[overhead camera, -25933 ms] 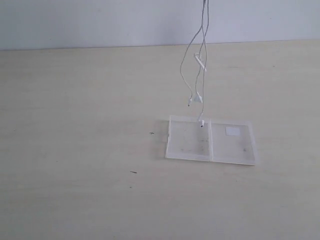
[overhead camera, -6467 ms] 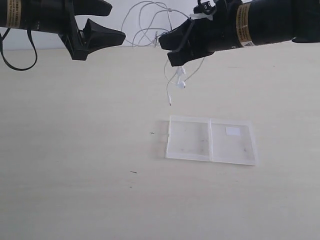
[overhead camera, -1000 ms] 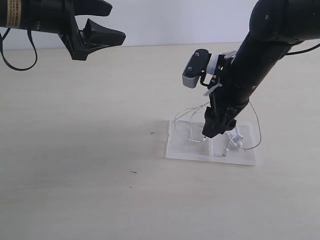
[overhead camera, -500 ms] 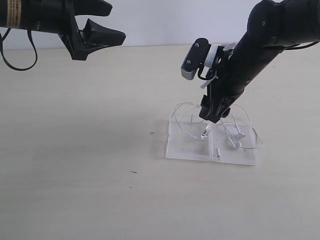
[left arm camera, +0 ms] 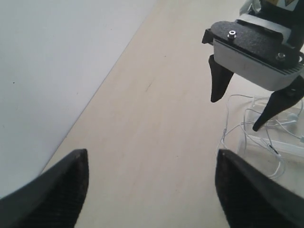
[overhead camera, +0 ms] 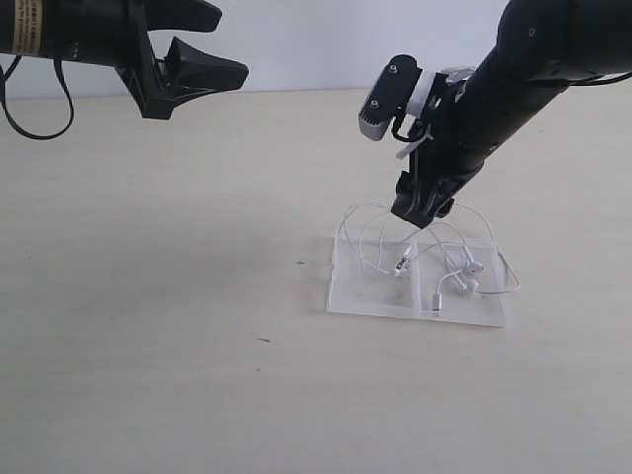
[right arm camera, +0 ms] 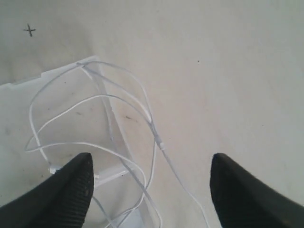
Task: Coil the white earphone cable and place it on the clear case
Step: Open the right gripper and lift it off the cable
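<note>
The white earphone cable lies in loose loops on the clear case, with some loops spilling past its far and right edges. Its earbuds rest on the right panel. My right gripper hangs open just above the case, holding nothing. In the right wrist view the cable runs between and below the open right gripper, over the case. My left gripper is high at the far left, open and empty. The left wrist view shows the left gripper open, facing the right gripper.
The pale wooden table stretches to the left and front of the case. A white wall runs behind the table's far edge. A small dark cross mark sits on the table near the case.
My right gripper has come down over the case and let go of the cable, which has settled in loops on the case. The left arm has moved down and sideways.
</note>
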Controlling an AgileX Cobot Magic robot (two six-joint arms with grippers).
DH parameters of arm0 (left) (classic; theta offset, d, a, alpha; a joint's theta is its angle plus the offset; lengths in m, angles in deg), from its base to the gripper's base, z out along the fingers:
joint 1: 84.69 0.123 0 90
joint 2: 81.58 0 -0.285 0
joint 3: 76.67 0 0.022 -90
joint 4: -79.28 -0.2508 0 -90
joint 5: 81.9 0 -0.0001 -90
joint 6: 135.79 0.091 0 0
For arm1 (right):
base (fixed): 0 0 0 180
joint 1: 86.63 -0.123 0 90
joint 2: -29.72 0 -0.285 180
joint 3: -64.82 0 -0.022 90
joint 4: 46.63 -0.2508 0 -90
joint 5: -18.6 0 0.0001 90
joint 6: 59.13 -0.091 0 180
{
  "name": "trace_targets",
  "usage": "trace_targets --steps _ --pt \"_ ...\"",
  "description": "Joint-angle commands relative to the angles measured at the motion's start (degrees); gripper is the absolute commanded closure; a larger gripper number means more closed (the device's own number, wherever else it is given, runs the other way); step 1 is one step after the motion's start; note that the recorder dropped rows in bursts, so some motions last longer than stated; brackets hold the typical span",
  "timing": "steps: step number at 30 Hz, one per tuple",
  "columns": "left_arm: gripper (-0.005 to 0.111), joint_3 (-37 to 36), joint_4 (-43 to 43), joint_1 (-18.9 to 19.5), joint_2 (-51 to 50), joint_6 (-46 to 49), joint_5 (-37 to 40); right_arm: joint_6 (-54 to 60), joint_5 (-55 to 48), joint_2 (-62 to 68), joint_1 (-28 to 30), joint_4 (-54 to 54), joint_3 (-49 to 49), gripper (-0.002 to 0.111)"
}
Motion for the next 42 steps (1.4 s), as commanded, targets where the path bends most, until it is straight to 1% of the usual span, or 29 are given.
trace_targets --steps 1,5,8,11,13,16,17,19,24,27,28,30,36,39,42 --pt "0.035 -0.1 0.3 -0.2 0.5 -0.4 0.0 -0.3 3.5 -0.4 0.0 0.3 0.4 0.043" --pt "0.035 -0.1 0.3 -0.2 0.5 -0.6 -0.3 -3.8 6.8 -0.4 0.0 0.8 0.4 0.046" --pt "0.035 -0.1 0.3 -0.2 0.5 -0.6 -1.5 -8.8 9.4 -0.4 0.0 4.0 0.4 0.049" --pt "0.035 -0.1 0.3 -0.2 0.5 -0.6 -4.3 -14.1 12.3 -0.4 0.0 6.8 0.4 0.057" --pt "0.035 -0.1 0.3 -0.2 0.5 -0.6 -6.9 -17.8 14.5 -0.4 0.0 8.1 0.4 0.067" --pt "0.035 -0.1 0.3 -0.2 0.5 -0.6 -10.6 -21.9 16.2 -0.4 0.0 9.6 0.4 0.086" --pt "0.035 -0.1 0.3 -0.2 0.5 -0.6 -12.4 -23.1 16.2 -0.3 0.0 10.7 0.4 0.097" --pt "0.035 -0.1 0.2 -0.2 0.5 -0.6 -14.2 -24.8 17.4 0.6 0.3 12.6 0.4 0.108" --pt "0.035 -0.1 0.2 -0.2 0.5 -0.6 -14.6 -24.8 18.4 5.8 1.8 12.9 0.4 0.108" --pt "0.035 -0.1 0.2 -0.2 0.5 -0.6 -14.6 -23.7 11.2 5.8 1.8 13.9 0.4 0.108" --pt "0.035 -0.1 0.2 -0.2 0.5 -0.6 -14.6 -21.6 6.2 5.5 1.8 14.3 0.4 0.108" --pt "0.035 -0.1 0.2 -0.2 0.5 -0.6 -14.9 -20.7 2.0 5.4 1.6 14.3 0.4 0.108" --pt "0.035 -0.1 0.2 -0.2 0.5 -0.6 -15.5 -14.5 -7.8 5.4 1.6 11.0 0.5 0.108" --pt "0.035 -0.1 0.2 -0.2 0.5 -0.6 -15.5 -13.8 -11.0 5.4 1.6 10.1 2.0 0.108" --pt "0.035 -0.1 0.2 -0.2 0.5 -0.6 -15.5 -13.6 -14.7 5.3 1.6 6.2 4.9 0.108"
